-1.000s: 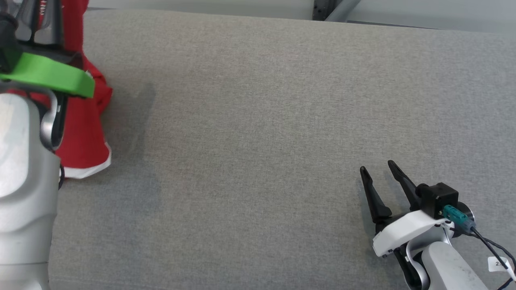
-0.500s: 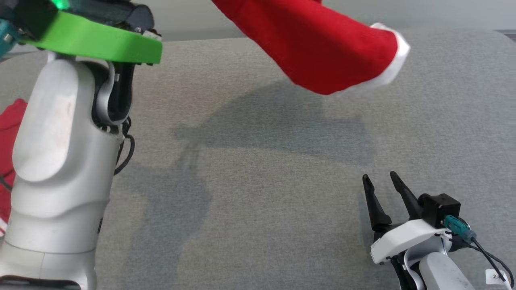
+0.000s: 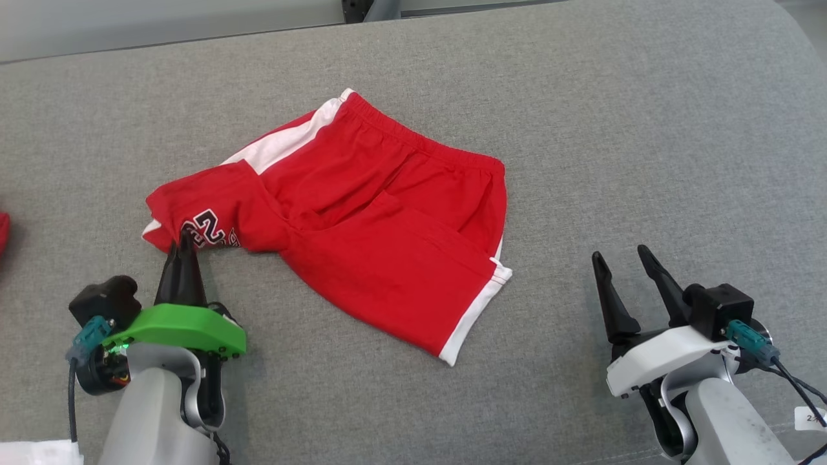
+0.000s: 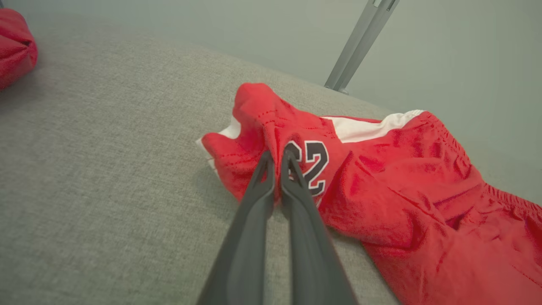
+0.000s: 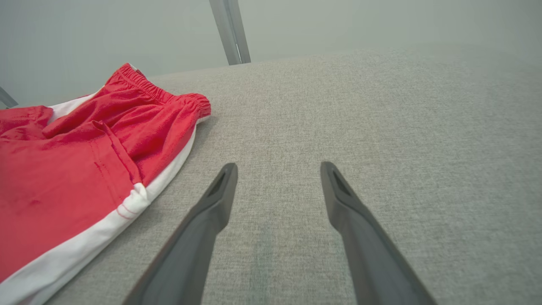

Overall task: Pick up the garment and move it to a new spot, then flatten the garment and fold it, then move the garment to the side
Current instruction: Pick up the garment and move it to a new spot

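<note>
red shorts (image 3: 387,245) now landed, crumpled, on grey weave (image 3: 646,129); left hand (image 3: 185,237) pinching

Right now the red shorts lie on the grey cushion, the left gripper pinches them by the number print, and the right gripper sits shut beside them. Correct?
Not quite: the right gripper is open, fingers spread over bare grey cushion, as the right wrist view shows. The left gripper does pinch the red shorts by the number print.

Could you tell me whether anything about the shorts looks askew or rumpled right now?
Yes: the red shorts lie skewed, and the numbered leg is bunched and folded over where the left gripper pinches it.
</note>
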`<state>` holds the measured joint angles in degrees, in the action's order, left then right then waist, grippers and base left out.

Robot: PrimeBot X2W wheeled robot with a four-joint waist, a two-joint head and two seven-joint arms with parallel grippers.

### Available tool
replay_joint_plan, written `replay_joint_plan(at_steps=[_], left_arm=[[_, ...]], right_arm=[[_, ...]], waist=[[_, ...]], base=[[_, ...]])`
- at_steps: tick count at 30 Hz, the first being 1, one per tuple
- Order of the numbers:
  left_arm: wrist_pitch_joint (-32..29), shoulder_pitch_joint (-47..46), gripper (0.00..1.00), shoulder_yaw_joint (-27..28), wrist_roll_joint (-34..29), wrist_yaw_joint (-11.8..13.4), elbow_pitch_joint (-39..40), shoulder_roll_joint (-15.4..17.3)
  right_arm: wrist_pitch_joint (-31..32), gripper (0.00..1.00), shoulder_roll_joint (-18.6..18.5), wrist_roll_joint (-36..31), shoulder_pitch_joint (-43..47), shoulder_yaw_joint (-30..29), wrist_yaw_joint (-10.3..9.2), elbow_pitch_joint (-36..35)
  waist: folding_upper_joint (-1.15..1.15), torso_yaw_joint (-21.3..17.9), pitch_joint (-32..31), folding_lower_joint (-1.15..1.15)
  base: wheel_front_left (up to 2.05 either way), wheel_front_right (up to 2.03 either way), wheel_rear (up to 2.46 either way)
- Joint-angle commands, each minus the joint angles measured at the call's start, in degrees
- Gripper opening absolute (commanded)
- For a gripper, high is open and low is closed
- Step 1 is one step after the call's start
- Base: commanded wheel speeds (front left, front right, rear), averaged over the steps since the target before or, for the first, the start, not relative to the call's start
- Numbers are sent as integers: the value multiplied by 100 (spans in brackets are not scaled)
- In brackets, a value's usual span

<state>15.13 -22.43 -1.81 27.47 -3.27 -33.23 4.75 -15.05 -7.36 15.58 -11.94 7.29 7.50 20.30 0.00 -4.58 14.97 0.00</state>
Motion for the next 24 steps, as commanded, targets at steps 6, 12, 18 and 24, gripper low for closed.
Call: replay_joint_plan(at_steps=[6,12,18,24], left_arm=[[2,516,100,645,-605,-123,191,-149],[1,931,100,943,-1164,-142,782,-176],[1,1410,100,923,-1403,-169,1212,-178],[0,2090,100,699,-1484,-123,1488,-178]], right_arm=[[-19,100,-33,-16,-4,29,-2,-61],[-19,100,47,5,171,97,-2,-62],[-19,100,97,-13,333,91,-2,-66],[-18,100,178,-23,580,57,-2,4]], waist=[[0,58,-222,0],[0,39,-581,0],[0,24,-908,0],[0,26,-1304,0]], base=[[0,0,0],[0,0,0],[0,0,0],[0,0,0]])
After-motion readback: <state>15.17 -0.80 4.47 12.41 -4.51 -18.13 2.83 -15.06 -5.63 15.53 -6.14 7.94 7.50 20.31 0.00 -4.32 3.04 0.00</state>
